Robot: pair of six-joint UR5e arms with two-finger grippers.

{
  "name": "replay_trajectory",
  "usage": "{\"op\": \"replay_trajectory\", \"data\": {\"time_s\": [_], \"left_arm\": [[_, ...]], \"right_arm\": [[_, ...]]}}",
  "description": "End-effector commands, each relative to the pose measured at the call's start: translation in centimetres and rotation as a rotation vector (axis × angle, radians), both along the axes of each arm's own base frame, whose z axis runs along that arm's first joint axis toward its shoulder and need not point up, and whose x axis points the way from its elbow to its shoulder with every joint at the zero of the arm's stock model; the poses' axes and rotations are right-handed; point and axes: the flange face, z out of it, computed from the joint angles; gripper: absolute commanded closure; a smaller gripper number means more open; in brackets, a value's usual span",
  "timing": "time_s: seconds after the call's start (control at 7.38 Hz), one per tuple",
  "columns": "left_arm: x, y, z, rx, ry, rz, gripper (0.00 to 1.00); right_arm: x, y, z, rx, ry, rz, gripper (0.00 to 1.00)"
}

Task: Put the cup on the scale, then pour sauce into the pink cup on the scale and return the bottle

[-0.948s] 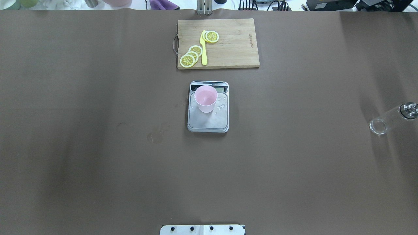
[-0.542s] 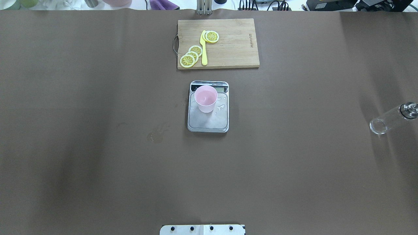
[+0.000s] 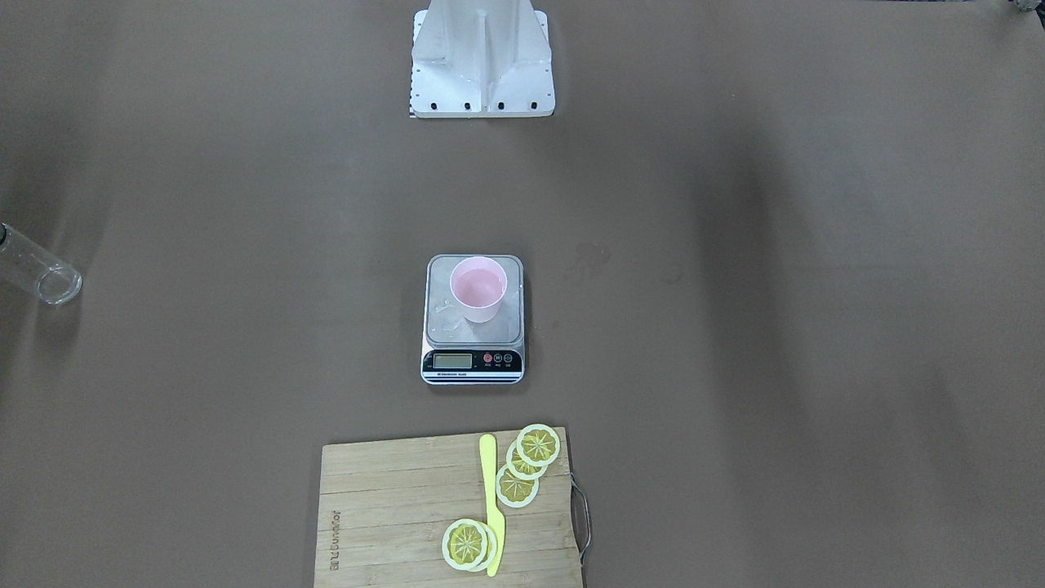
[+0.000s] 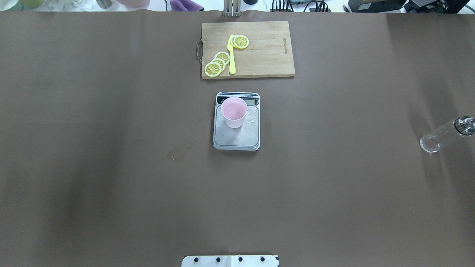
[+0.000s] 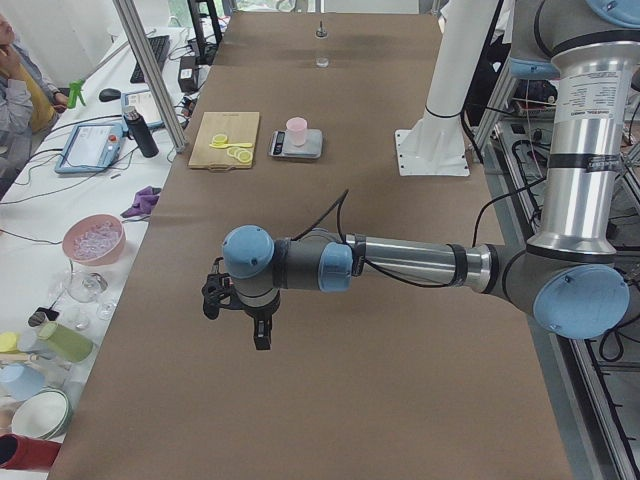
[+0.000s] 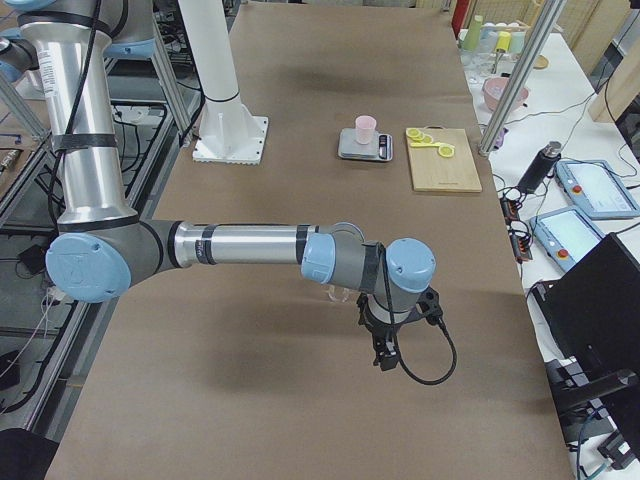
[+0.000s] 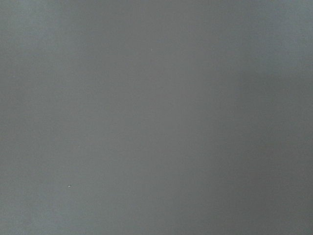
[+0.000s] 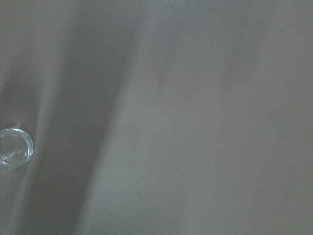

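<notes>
Soft, even overhead light was spread over the brown bench (image 4: 111,185), with broad faint shadow bands seen toward both ends. Small glints were picked up on the scale (image 4: 237,139) platform and the bottle (image 4: 443,134). Both wrist views were rendered greyish, flat and pretty soft; the bottle's base was blurred in the right one.

Cutting board (image 4: 267,55) (bearing lemon slices (image 4: 213,69), yellow knife (image 4: 232,61)).

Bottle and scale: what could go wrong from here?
1. The bottle stands upright close by the right arm; a careless arm move could tip it.
2. Drops lie on the scale beside the cup; they may skew the reading or reach the buttons.
</notes>
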Motion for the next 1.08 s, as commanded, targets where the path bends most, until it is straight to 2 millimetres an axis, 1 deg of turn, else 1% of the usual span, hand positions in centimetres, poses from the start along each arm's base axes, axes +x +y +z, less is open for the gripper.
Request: {"op": "replay_trajectory", "data": {"time_s": [0.0,0.14,0.27,0.54,0.68,0.95], "left_arm": [[0.1,0.3,1.0,-0.017,0.012,0.001,0.02],[0.1,0.4,1.0,-0.017,0.014,0.001,0.02],[0.1,0.1,0.6,-0.014,0.014,0.001,0.02],[0.1,-0.4,0.1,0.001,0.013,0.001,0.02],[0.1,-0.6,-0.4,0.006,0.013,0.0,0.02],[0.1,-0.5,-0.5,0.01,0.013,0.002,0.02]], "right_arm": [[-0.8,-0.2,-0.5,0.012,0.003,-0.018,0.0],[-1.0,-0.5,-1.1,0.022,-0.001,-0.019,0.0],[-1.0,-0.2,-1.6,0.033,0.003,-0.019,0.0],[-1.8,0.0,-1.5,0.029,0.006,-0.03,0.0],[-1.8,0.0,-1.8,0.033,0.003,-0.03,0.0],[-1.9,0.6,-1.6,0.029,0.004,-0.032,0.0]]}}
